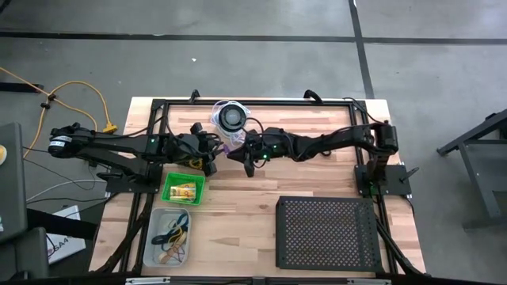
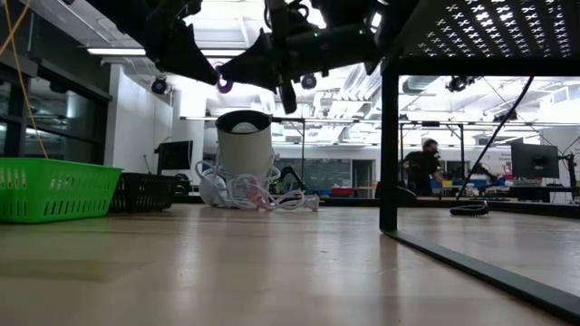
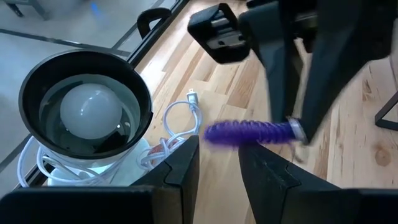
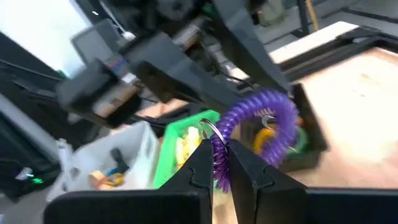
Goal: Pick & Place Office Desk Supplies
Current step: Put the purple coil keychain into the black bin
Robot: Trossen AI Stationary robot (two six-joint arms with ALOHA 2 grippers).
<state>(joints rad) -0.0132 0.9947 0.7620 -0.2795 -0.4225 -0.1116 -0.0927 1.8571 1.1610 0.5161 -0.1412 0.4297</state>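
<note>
Purple coil: a purple spiral keychain cord [image 4: 258, 121] with a metal split ring sits right at the lens of the right wrist view, pinched at its ring end, so the rest of the spiral arcs free in the air.
Right claw: the right claw [image 4: 219, 163] is clenched on that coil, above the counter [image 1: 238, 202] near its middle; held high, probably so the cord clears the items below.
Left claw: the left claw [image 3: 219, 163] faces the right one at close range, fingers parted around nothing; the coil [image 3: 249, 132] hangs just past their tips, which looks like a handover being lined up.
Lamp: a round white lamp with a white bulb [image 3: 87, 115] stands on its coiled white cord beside both claws, not part of the sorting.
Bins: a green basket [image 1: 184, 188] with yellow packets, a clear bin [image 1: 169, 237] with rubber bands, and a small dark bin [image 4: 311, 140] with coloured bits wait on the left arm's side, likely why the coil is heading that way.
Tray: a black perforated tray [image 1: 326, 231] lies near the right arm's base, well apart from the action.
</note>
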